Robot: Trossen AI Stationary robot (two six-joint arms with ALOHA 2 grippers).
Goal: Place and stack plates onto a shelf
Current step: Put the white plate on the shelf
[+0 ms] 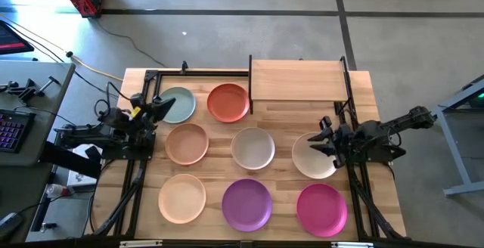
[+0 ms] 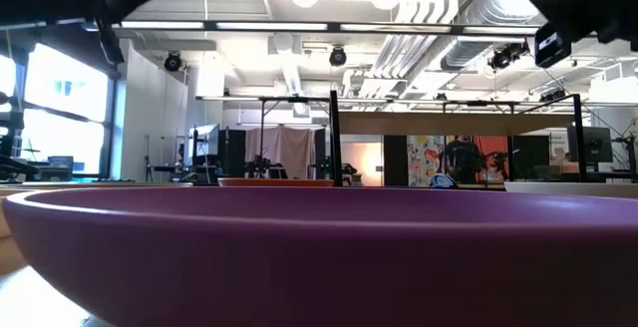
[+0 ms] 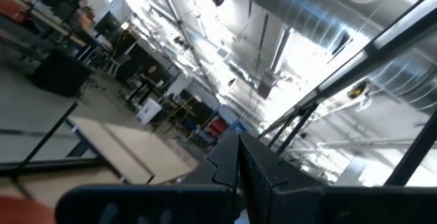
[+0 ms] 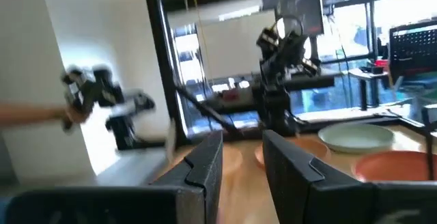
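Eight plates lie flat on the wooden tabletop in the high view: sage green [image 1: 180,104], terracotta [image 1: 228,102], tan [image 1: 187,144], cream-white [image 1: 252,148], off-white [image 1: 310,159], pale peach [image 1: 181,198], purple [image 1: 246,204] and magenta [image 1: 322,209]. The shelf [image 1: 299,80] stands at the far edge with nothing on it. My left gripper [image 1: 166,105] hangs raised over the sage plate's left rim, shut [image 3: 239,166]. My right gripper [image 1: 322,133] is raised over the off-white plate's far right part, open [image 4: 242,159]. The purple plate [image 2: 319,247] fills the low view's foreground.
Black frame rails [image 1: 151,78] run along the table's far and side edges beside the shelf's posts [image 1: 250,82]. The plates sit in three rows with narrow gaps between them. A grey desk with a keyboard [image 1: 11,131] stands left of the table.
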